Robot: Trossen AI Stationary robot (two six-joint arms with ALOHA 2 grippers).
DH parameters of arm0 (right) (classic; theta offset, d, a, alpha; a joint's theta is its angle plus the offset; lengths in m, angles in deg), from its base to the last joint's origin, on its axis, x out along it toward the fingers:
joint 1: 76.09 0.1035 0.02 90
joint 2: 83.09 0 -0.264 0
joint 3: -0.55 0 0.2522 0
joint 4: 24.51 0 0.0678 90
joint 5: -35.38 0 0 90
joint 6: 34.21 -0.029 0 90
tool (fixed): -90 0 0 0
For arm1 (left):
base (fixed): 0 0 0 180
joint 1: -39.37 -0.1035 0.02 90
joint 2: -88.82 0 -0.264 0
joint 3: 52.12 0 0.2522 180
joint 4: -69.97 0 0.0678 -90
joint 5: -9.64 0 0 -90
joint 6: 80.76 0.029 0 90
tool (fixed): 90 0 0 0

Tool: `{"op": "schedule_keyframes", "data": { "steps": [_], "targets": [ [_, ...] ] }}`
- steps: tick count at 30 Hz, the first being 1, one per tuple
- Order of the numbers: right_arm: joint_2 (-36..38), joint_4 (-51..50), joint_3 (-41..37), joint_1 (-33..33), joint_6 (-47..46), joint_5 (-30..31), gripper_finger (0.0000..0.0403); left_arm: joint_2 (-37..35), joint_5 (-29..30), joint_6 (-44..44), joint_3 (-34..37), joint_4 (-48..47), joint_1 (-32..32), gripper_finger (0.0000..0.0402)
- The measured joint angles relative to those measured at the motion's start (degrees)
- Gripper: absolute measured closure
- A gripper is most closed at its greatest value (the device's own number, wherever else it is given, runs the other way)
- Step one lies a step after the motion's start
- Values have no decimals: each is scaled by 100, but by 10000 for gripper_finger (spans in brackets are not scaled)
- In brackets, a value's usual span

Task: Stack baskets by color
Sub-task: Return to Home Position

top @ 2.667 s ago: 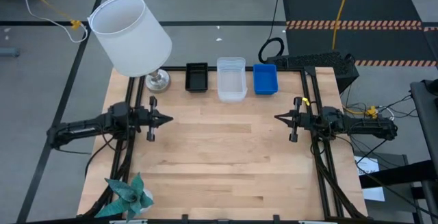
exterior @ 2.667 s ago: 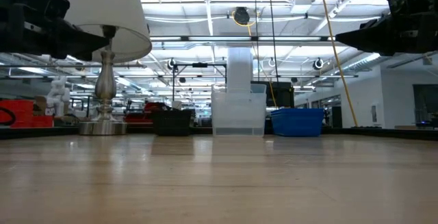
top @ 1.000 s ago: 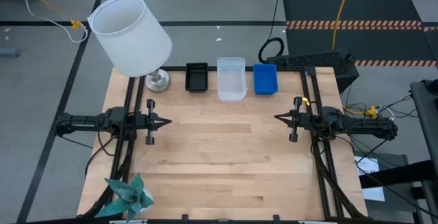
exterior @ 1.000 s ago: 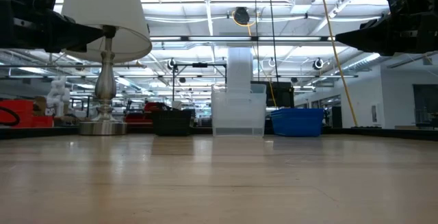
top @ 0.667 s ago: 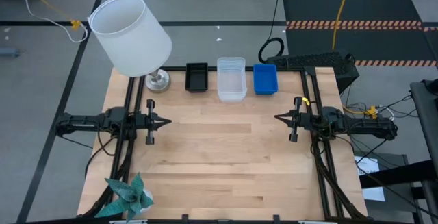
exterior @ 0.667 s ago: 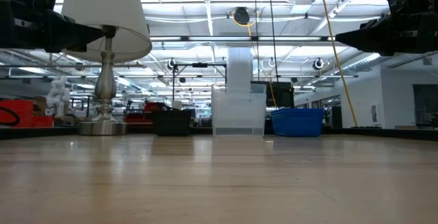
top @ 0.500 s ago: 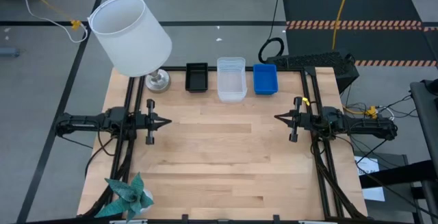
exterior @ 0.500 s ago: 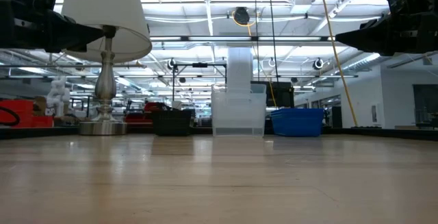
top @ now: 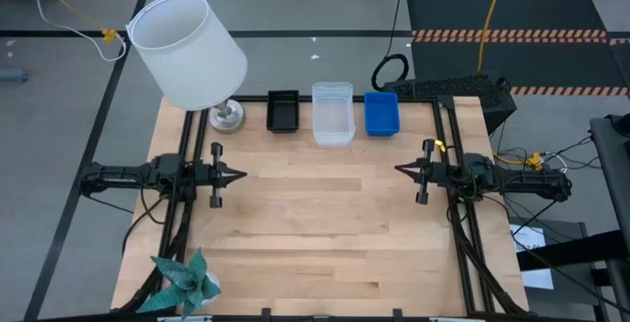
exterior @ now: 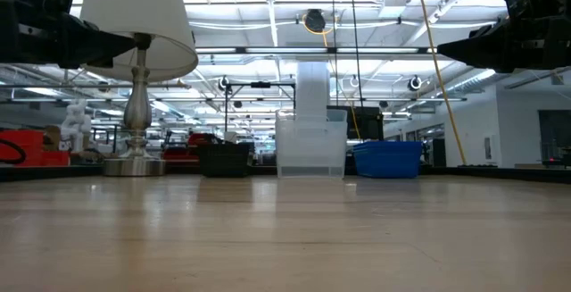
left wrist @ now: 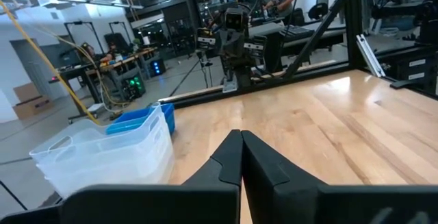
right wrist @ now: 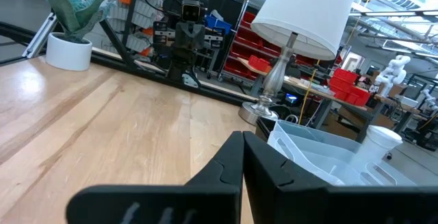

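Observation:
Three stacks of baskets stand in a row along the table's far edge: black (top: 283,110), clear (top: 332,113) and blue (top: 381,113). In the low view the clear stack (exterior: 310,145) rises highest, between the black (exterior: 223,159) and the blue (exterior: 387,158). My left gripper (top: 244,174) hangs shut above the table's left side, pointing level toward the right. My right gripper (top: 398,170) hangs shut above the right side, pointing level toward the left. Both are well clear of the baskets. The left wrist view shows the clear stack (left wrist: 109,155) and the blue one (left wrist: 133,120) beside my shut fingers (left wrist: 241,157).
A lamp with a big white shade (top: 187,51) and metal foot (top: 226,116) stands at the far left corner. A teal paper-like plant in a white pot (top: 184,283) sits at the near left corner. Bare wood (top: 325,214) lies between the arms.

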Motion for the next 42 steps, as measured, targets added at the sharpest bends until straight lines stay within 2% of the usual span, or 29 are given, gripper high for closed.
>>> {"op": "schedule_keyframes", "data": {
  "steps": [10, 27, 35, 42],
  "targets": [
    [0, 0, 0, -2, 0, 1, 403, 0, 2, 0, 0, -2, 0, 374],
    [0, 0, 0, -1, 0, 1, 403, 0, 2, 0, 0, -3, 0, 399],
    [0, 0, 0, -1, 0, 0, 403, 0, 2, 1, 0, -2, 0, 376],
    [0, 0, 0, -2, 2, 0, 403, 0, 2, 0, 0, -4, 0, 381]
  ]
}}
